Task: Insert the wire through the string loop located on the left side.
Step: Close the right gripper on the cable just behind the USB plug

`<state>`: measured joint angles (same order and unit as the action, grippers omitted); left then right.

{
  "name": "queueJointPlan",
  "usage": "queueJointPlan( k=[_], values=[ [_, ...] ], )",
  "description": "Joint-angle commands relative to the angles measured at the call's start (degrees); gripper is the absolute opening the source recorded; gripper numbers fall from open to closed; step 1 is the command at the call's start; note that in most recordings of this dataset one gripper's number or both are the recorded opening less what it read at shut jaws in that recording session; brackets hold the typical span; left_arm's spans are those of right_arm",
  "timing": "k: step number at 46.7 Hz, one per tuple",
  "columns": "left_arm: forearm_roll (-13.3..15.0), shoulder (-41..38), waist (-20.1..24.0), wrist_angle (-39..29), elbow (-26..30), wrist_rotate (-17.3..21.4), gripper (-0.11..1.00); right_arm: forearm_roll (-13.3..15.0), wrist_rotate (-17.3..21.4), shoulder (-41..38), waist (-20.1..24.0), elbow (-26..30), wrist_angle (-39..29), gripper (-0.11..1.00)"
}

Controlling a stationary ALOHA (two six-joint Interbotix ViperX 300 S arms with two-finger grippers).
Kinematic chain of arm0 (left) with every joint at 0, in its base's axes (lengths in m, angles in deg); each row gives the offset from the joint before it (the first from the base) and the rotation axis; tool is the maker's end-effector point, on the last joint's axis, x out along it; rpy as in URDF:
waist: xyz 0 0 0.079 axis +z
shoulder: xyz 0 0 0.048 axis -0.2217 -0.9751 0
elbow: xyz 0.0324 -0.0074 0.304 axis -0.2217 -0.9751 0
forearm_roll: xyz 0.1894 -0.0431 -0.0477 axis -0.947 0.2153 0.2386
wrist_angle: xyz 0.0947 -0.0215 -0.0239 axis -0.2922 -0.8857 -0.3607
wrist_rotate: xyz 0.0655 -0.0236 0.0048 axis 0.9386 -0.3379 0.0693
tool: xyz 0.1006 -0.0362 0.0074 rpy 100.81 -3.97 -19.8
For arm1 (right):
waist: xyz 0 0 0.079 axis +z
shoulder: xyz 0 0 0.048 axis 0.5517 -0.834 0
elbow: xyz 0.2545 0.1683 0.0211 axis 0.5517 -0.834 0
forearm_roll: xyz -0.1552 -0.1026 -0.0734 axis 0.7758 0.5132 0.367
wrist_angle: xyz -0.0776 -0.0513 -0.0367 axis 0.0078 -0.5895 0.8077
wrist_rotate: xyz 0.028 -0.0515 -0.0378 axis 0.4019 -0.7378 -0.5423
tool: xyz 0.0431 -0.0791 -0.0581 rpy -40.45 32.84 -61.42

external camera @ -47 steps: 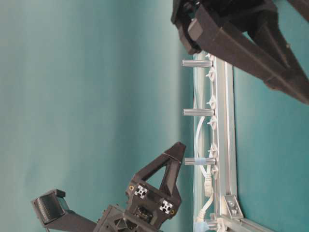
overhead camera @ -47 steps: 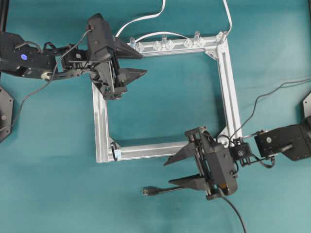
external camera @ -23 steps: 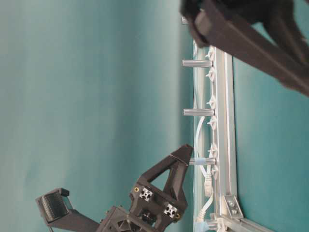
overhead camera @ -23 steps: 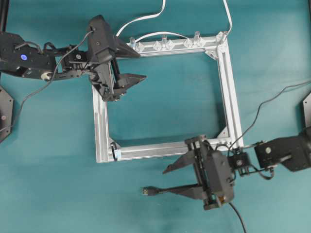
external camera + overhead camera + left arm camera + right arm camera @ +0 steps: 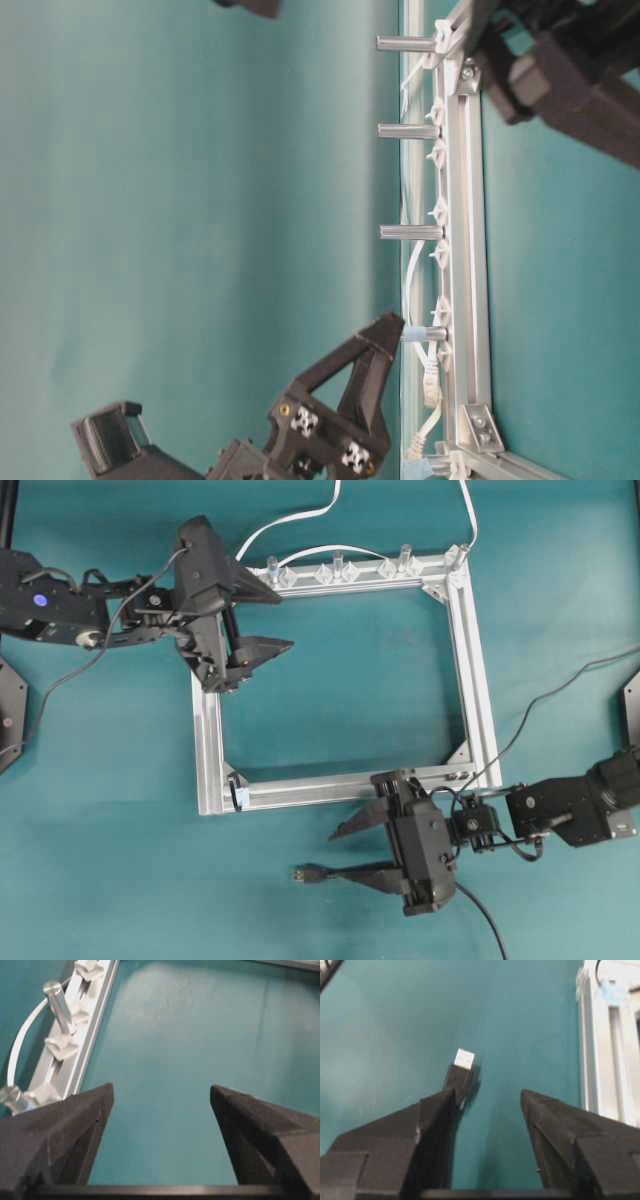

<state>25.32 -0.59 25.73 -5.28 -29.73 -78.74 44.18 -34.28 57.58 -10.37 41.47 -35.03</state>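
Overhead: left gripper (image 5: 262, 621) spread wide, holding nothing, above frame (image 5: 475, 670) top-left corner. Right gripper (image 5: 338, 854) part-spread just below frame's bottom rail; wire (image 5: 305, 874) plug at its lower finger, whether gripped unclear. String loop (image 5: 238, 792) at frame's bottom-left corner.

Left wrist: fingers (image 5: 70, 1125) apart over cloth, pegs (image 5: 57, 1005) on frame rail at left.

Right wrist: plug beside left finger (image 5: 420, 1125); frame at right.

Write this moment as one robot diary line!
left pincer: open, empty | right pincer: open, near wire plug | string loop: not threaded
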Motion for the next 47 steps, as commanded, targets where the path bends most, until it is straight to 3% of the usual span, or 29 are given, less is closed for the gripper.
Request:
queueJointPlan(
  k=[1, 11, 47],
  values=[
    [-0.3, 2.2, -0.2, 0.2, -0.3, 0.4, 0.85, -0.5, -0.1, 0.5, 1.0, 1.0, 0.3, 0.59],
    [-0.2, 3.3, -0.3, 0.1, -1.6, 0.4, 0.85, -1.8, -0.1, -1.0, 2.0, 2.0, 0.2, 0.59],
    [-0.2, 3.3, -0.6, 0.1, -1.7, 0.4, 0.85, -1.8, -0.2, -4.0, 3.3, 3.9, -3.6, 0.59]
  ],
)
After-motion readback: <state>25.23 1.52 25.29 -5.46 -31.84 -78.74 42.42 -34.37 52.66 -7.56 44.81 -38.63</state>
